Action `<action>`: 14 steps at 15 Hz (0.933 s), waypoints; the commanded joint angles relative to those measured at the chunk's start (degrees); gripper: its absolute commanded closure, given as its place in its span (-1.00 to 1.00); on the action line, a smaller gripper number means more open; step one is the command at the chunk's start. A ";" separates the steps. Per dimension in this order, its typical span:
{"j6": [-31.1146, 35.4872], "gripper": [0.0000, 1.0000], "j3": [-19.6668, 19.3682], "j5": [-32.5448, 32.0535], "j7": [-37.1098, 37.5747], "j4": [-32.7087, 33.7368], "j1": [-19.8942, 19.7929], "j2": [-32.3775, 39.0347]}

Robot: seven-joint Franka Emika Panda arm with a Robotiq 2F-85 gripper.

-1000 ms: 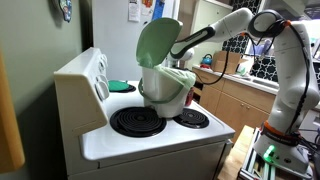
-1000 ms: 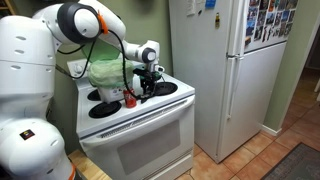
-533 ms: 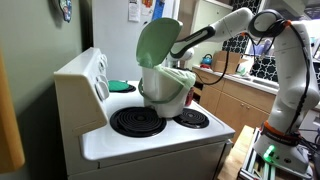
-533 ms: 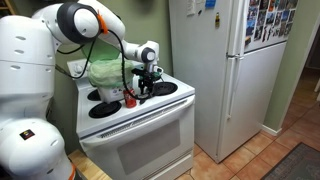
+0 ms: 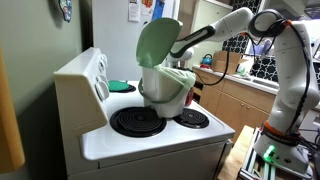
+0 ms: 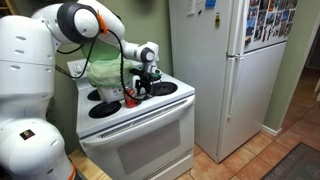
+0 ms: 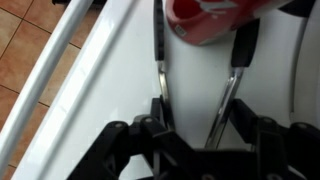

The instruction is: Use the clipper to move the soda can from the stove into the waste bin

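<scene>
The clipper (image 7: 160,62) is a pair of metal tongs with black tips. Its tips sit on either side of the red soda can (image 7: 210,20) at the top of the wrist view. My gripper (image 7: 195,122) is part open at the clipper's two arms, over the white stove (image 7: 110,70). In an exterior view the gripper (image 6: 148,74) is above the front of the stove (image 6: 150,112), with the can (image 6: 130,99) low by a burner. The waste bin (image 5: 166,92) stands on the stove (image 5: 150,140) with its green lid (image 5: 157,45) flipped up. It also shows in an exterior view (image 6: 104,72).
A white refrigerator (image 6: 225,70) stands beside the stove. Wooden cabinets with a cluttered counter (image 5: 240,95) lie behind the arm. A green item (image 5: 122,86) lies at the stove's back. The oven door handle (image 7: 58,62) runs along the stove front above the tile floor (image 6: 260,150).
</scene>
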 commanded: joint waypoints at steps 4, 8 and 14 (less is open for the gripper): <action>-3.61 -0.37 0.05 2.01 -1.19 -0.67 -0.22 -0.92; -4.77 -0.36 0.04 2.46 -1.60 -0.54 -0.27 -0.83; -6.06 0.37 -0.06 3.20 -1.78 -0.11 -0.46 -0.48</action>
